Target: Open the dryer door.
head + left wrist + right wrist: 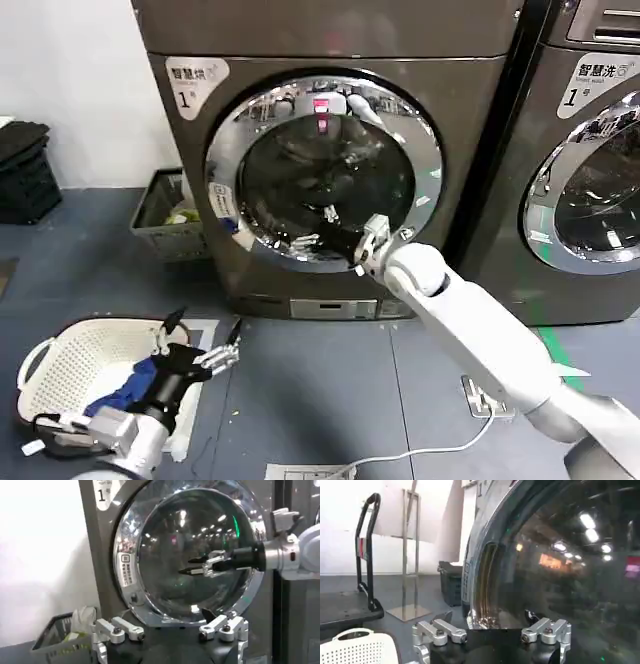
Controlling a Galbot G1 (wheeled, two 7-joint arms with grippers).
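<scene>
Nearest the head camera: left gripper (205,345), fingers spread, empty, hovering beside a white laundry basket (60,360). Farther off, right gripper (318,226) spread open against the dark glass of the dryer door (325,170) (closed, handle hard to make out), below its pink-red sticker (321,112).
</scene>
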